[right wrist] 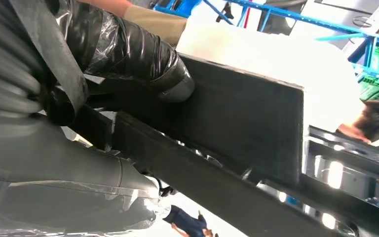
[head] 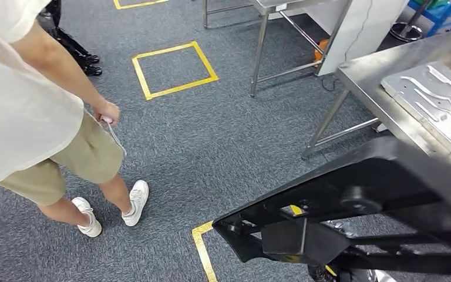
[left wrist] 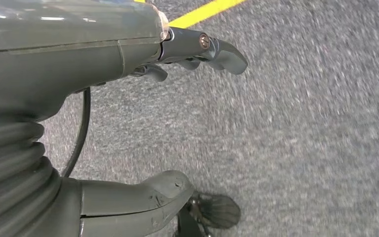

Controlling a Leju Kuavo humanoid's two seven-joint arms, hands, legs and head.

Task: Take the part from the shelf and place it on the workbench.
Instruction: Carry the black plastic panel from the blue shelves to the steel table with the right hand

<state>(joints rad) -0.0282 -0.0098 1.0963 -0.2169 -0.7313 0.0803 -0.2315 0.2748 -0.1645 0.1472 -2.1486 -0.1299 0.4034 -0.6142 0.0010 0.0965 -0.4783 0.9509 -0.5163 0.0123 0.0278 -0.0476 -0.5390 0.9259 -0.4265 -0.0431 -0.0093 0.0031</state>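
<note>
Presently the part, a large black framed piece with flat panels and cross-bars, is carried low in front of the robot, above the grey carpet and a yellow tape corner, just short of the steel workbench at the right. The right hand holds it: the right wrist view shows the dark wrapped thumb laid over a black panel with the fingers beneath, so the grip clamps the panel from both sides, presumably to keep so long a piece level while it is carried. The left hand hangs over the carpet with its fingers apart and nothing between them; it takes no share of the load as far as can be seen. A ribbed silver sheet already occupies part of the bench top, which I judge will limit where the part can be set down. A person in a white top and khaki shorts stands close at the left, holding a thin cord, possibly a safety tether. Another yellow square marks the floor farther off. No brand, label or legible writing appears on the part or bench.
</note>
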